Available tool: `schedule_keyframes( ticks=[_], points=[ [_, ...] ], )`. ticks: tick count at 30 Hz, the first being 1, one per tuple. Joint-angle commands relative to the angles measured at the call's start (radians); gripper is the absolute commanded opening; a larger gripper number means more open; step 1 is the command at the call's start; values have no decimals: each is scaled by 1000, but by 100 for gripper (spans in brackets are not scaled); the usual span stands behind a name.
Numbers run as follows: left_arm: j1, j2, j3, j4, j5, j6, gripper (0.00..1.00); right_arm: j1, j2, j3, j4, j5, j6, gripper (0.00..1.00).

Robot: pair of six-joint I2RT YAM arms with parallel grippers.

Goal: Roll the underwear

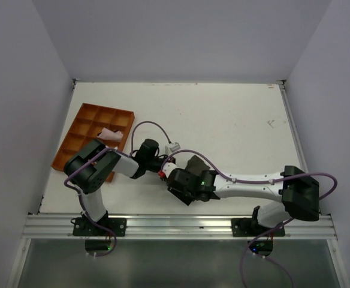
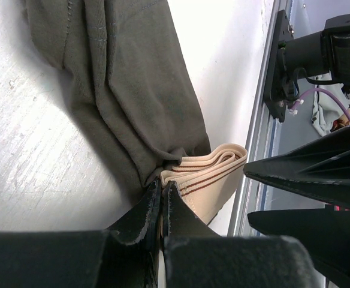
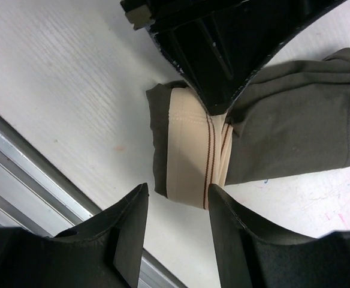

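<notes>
The underwear (image 1: 195, 162) is a dark brownish-grey cloth lying partly rolled near the table's front edge, between my two grippers. In the left wrist view its grey body (image 2: 121, 78) stretches away and the folded tan waistband (image 2: 208, 177) bunches at my fingertips. My left gripper (image 2: 163, 187) is shut on that waistband edge. In the right wrist view the waistband (image 3: 190, 150) wraps the roll's end, with the left gripper's fingers (image 3: 220, 66) pressing it from above. My right gripper (image 3: 176, 207) stands open just short of the roll, holding nothing.
An orange compartment tray (image 1: 79, 133) sits at the back left with a small pale pink cloth (image 1: 110, 133) in it. The aluminium rail (image 1: 175, 225) along the table's front edge runs close beside the roll (image 3: 19, 162). Grey walls enclose the table.
</notes>
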Motion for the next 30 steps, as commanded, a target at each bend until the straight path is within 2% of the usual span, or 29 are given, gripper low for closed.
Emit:
schedule_keyframes(
  ticks=[1,12,21,23,26,27,28,30],
  points=[
    [-9,31,10,-64,-74,59,0,11,22,9,11,-20,-7,49],
    [-9,31,18,-79,-69,67,0,13,120,-15,19,18,-4,50],
    [-9,36,50,-167,-84,110,0,13,181,6,5,3,2,52],
    [-9,39,53,-178,-88,114,0,13,192,12,-1,9,9,49],
    [-10,44,53,-181,-91,107,1,14,201,15,-13,10,17,38],
    [-9,50,54,-181,-89,102,8,13,198,14,-10,9,17,35],
    [-9,51,56,-179,-89,90,9,11,200,15,-10,6,16,29],
    [-9,62,59,-172,-75,78,11,11,201,17,-7,-8,11,23]
  ],
)
